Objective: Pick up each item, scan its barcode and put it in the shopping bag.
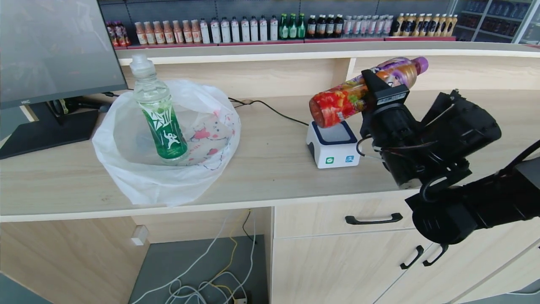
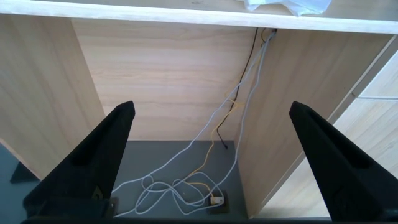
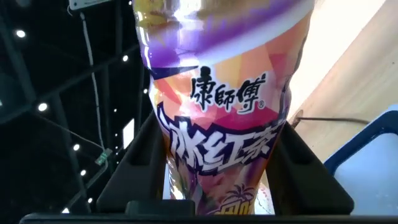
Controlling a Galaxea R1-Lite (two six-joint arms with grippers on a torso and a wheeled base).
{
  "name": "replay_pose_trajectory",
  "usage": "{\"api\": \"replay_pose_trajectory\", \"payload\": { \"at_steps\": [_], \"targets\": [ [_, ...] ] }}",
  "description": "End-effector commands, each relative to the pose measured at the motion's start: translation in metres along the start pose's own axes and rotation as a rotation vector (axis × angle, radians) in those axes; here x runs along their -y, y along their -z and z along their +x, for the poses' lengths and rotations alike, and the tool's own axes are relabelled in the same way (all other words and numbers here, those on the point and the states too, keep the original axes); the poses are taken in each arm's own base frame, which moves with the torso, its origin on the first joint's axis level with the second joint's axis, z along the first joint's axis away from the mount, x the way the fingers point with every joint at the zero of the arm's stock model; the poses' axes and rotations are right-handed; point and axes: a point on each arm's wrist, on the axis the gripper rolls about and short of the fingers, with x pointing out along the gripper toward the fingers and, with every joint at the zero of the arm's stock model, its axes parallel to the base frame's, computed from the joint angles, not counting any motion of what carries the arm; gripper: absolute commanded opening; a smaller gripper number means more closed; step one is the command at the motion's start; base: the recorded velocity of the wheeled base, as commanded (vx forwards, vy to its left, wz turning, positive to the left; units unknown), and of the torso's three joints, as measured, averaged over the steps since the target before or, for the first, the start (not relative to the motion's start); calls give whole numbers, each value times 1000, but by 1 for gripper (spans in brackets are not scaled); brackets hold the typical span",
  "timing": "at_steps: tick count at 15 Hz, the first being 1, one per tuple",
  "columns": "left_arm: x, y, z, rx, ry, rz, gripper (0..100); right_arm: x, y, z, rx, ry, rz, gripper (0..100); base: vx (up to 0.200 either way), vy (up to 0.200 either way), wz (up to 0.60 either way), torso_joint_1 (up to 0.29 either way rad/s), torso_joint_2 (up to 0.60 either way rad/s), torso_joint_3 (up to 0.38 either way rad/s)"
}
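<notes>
Right hand (image 1: 376, 86) is clamped round the middle of the tea bottle (image 1: 337, 101), with a finger pressed on each side of the label. Bottle is held tilted, nearly lying: purple cap raised toward the back wall, base lowered over the scanner (image 1: 333, 145). Whether base and scanner top touch cannot be told. Scanner is set on the table (image 1: 270, 169): a white box with a dark top.

Left hand (image 2: 211, 165) is held in front of the table edge, fingers spread wide, nothing gripped between them. Cables (image 2: 214, 199) are seen on the floor beneath it.

Bag (image 1: 126, 169) is laid open on the table, well apart from the scanner, on the robot's left. Green bottle (image 1: 162, 122) is stood inside it, leaning slightly, cap above the bag's rim. Monitor (image 1: 55, 46) is placed behind the bag, farther left. Drinks (image 1: 253, 29) are lined in a row on the shelf behind the table.
</notes>
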Motion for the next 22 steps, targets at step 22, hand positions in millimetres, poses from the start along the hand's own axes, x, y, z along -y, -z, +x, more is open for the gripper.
{"api": "replay_pose_trajectory", "payload": {
  "at_steps": [22],
  "targets": [
    [0,0,0,0,1,-1,100,45,-7,0,13,89,105,0,0,0,0,0,0,0]
  ]
}}
